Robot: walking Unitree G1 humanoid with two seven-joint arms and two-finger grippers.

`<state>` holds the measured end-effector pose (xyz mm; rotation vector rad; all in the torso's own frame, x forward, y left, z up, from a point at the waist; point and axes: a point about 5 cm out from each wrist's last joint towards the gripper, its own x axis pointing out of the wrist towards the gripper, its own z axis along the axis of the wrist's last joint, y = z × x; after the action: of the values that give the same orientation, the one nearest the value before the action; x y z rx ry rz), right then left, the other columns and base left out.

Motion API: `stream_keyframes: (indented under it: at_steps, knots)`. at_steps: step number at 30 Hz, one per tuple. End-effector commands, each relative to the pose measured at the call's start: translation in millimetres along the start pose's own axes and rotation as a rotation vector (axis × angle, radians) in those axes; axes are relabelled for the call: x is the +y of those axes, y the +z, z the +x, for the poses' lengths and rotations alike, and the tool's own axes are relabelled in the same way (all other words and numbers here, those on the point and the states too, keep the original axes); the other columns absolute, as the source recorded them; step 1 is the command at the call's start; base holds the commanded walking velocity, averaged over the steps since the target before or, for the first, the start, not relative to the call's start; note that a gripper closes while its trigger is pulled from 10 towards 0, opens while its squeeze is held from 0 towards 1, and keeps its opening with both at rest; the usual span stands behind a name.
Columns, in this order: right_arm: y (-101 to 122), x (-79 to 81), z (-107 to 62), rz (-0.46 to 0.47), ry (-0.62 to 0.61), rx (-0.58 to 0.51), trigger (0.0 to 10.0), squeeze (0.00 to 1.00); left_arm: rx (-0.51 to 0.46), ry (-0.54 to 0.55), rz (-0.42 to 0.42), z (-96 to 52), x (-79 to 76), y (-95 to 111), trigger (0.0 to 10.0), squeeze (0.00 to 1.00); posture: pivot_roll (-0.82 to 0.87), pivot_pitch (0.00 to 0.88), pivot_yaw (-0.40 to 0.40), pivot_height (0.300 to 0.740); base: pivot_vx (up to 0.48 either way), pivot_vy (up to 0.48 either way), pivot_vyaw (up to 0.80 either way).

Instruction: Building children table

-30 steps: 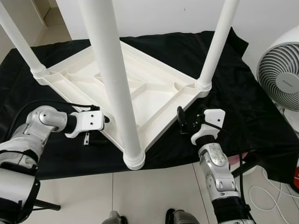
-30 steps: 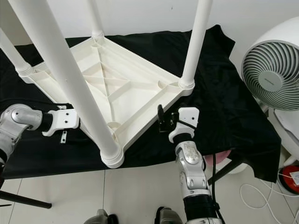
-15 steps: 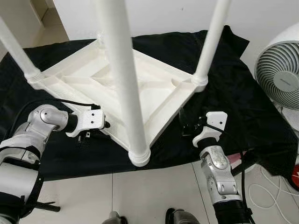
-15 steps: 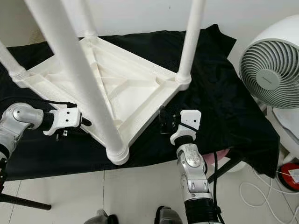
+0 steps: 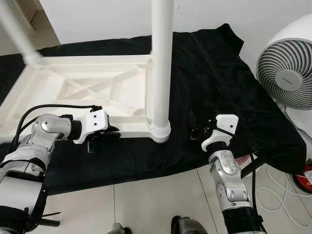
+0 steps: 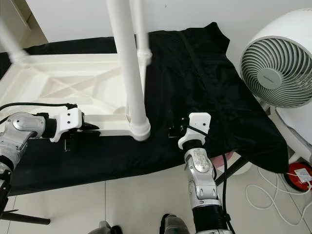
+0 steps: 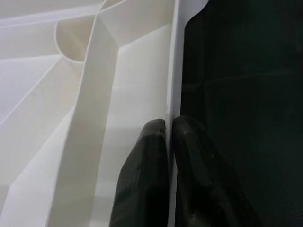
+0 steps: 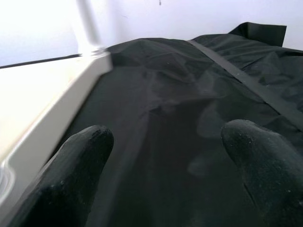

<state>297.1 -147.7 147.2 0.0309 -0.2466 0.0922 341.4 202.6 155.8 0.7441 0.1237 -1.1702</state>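
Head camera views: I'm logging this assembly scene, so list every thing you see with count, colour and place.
children's table: one, white, upside down on the black cloth, legs pointing up
black cloth: one, black, spread under the table
fan: one, white, right of the cloth
cable: one, white, on the floor at right
left gripper: one, black fingers, shut on the table's near rim
right gripper: one, black fingers, open above the cloth, right of the nearest leg
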Motion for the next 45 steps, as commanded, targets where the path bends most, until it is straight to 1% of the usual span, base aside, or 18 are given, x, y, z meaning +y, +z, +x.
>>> stream_keyframes:
  at_steps: [1, 2, 3, 10, 11, 16, 17, 20, 22, 27, 28, 29, 30, 31, 34, 38, 40, 45]
  knots:
    - [-1.9, -4.2, -0.3, 0.002, -0.021, 0.013, 10.0, 0.00, -0.052, 0.145, -0.077, 0.5, -7.1, -6.4, 0.0, 0.00, -0.12, 0.134, 0.093, 0.740, 0.000, 0.000, 0.00]
    - [-2.4, -5.5, -0.3, 0.003, -0.025, 0.015, 10.0, 0.00, -0.086, 0.149, -0.076, 4.3, -10.8, -2.5, 0.0, 0.00, -0.12, 0.135, 0.088, 0.740, 0.000, 0.000, 0.00]
    - [-2.6, -4.0, 0.6, 0.003, -0.017, 0.017, 10.0, 0.00, -0.112, 0.142, -0.073, 9.5, -14.8, 1.3, 10.0, 0.00, -0.12, 0.134, 0.084, 0.740, 0.000, 0.000, 0.00]
    - [-2.2, 1.4, 4.4, 0.001, 0.027, 0.018, 10.0, 0.00, -0.165, 0.129, -0.067, 24.4, -20.9, 12.9, 10.0, 0.00, -0.11, 0.131, 0.073, 0.740, 0.000, 0.000, 0.00]
    - [-2.2, 1.6, 5.3, -0.001, 0.031, 0.018, 10.0, 0.00, -0.190, 0.121, -0.064, 26.3, -21.7, 17.2, 10.0, 1.00, -0.11, 0.130, 0.072, 0.740, 0.000, 0.000, 0.00]
    - [-0.6, 1.8, 7.2, -0.003, 0.039, 0.013, 10.0, 0.00, -0.197, 0.118, -0.026, 29.1, -24.0, 24.9, 10.0, 1.00, -0.11, 0.129, 0.070, 0.740, 0.000, 0.000, 0.00]
    - [0.0, 1.7, 7.1, -0.006, 0.047, 0.011, 10.0, 0.00, -0.205, 0.128, -0.018, 28.2, -22.9, 28.1, 10.0, 0.00, -0.12, 0.127, 0.071, 0.740, 0.000, 0.000, 0.00]
    - [0.6, 1.2, 6.6, -0.010, 0.061, 0.008, 10.0, 0.00, -0.227, 0.137, -0.019, 25.6, -21.5, 33.0, 10.0, 0.00, -0.12, 0.127, 0.071, 0.740, 0.000, 0.000, 0.00]
    - [2.7, -0.8, 4.8, -0.009, 0.117, 0.006, 10.0, 0.00, -0.268, 0.174, -0.049, 18.8, -21.9, 43.1, 10.0, 0.00, -0.12, 0.126, 0.071, 0.740, 0.000, 0.000, 0.00]
    - [4.6, -1.4, 3.6, -0.008, 0.162, 0.008, 10.0, 0.00, -0.290, 0.203, -0.075, 14.7, -23.4, 46.0, 10.0, 0.00, -0.12, 0.125, 0.075, 0.740, 0.000, 0.000, 0.00]
    - [6.4, -2.5, 2.5, -0.007, 0.212, 0.015, 10.0, 0.00, -0.296, 0.267, -0.113, 11.1, -23.7, 46.0, 10.0, 0.00, -0.12, 0.126, 0.080, 0.740, 0.000, 0.000, 0.00]
    - [6.4, -2.5, 2.5, -0.007, 0.212, 0.015, 10.0, 0.00, -0.296, 0.267, -0.113, 11.1, -23.7, 46.0, 10.0, 0.00, -0.12, 0.126, 0.080, 0.740, 0.000, 0.000, 0.00]
    - [12.3, -4.6, -0.6, -0.017, 0.338, 0.028, 10.0, 0.00, -0.284, 0.440, -0.228, 8.3, -22.2, 43.6, 10.0, 0.00, -0.12, 0.125, 0.084, 0.740, 0.000, 0.000, 0.00]
    - [12.3, -4.6, -0.6, -0.017, 0.338, 0.028, 10.0, 0.00, -0.284, 0.440, -0.228, 8.3, -22.2, 43.6, 10.0, 0.00, -0.12, 0.125, 0.084, 0.740, 0.000, 0.000, 0.00]
    - [19.6, -9.1, -1.2, -0.027, 0.446, 0.034, 10.0, 0.00, -0.280, 0.594, -0.284, 10.1, -26.3, 47.1, 10.0, 0.00, -0.11, 0.125, 0.076, 0.740, 0.000, 0.000, 0.00]
    - [23.2, -10.6, 0.2, -0.034, 0.505, 0.040, 10.0, 0.00, -0.303, 0.639, -0.313, 12.8, -30.2, 51.2, 10.0, 0.00, -0.11, 0.122, 0.069, 0.740, 0.000, 0.000, 0.00]
    - [27.2, -11.7, 3.1, -0.038, 0.554, 0.042, 10.0, 0.00, -0.321, 0.676, -0.391, 15.7, -34.3, 52.3, 10.0, 0.00, -0.11, 0.121, 0.064, 0.740, 0.000, 0.000, 0.00]
    - [32.9, -13.7, 9.4, -0.050, 0.629, 0.049, 10.0, 0.00, -0.309, 0.691, -0.454, 20.7, -42.1, 55.8, 10.0, 0.00, -0.10, 0.110, 0.053, 0.740, 0.000, 0.000, 0.00]
